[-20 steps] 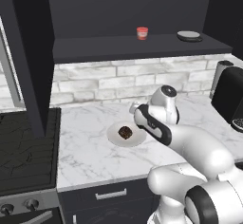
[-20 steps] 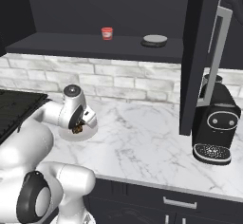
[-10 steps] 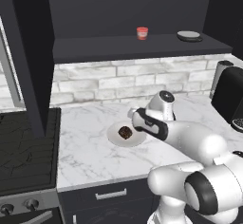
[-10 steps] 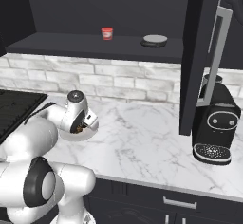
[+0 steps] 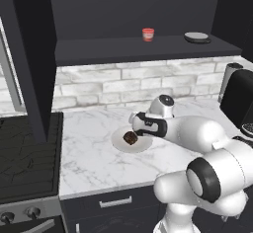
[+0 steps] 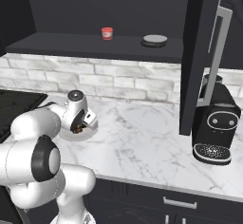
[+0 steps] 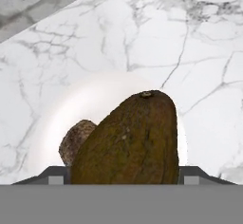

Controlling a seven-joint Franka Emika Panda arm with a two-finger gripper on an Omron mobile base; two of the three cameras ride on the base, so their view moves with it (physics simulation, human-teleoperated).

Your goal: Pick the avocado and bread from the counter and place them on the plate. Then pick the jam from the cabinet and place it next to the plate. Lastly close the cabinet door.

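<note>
The avocado, olive-brown with its stem end up, sits between the fingertips of my gripper, which is shut on it. Right below it is the white plate, with the knobbly brown bread lying on its left part. From the left base view, my gripper hovers just over the plate and the bread on the marble counter. The red jam stands on the shelf of the open cabinet. From the right, my gripper hangs over the plate.
A grey flat disc lies on the cabinet shelf to the right of the jam. A black coffee machine stands at the counter's right end under the open cabinet door. A stove borders the counter on the left.
My gripper has shifted left and a little lower, ending over the plate. The bread and the jam have stayed where they were.
</note>
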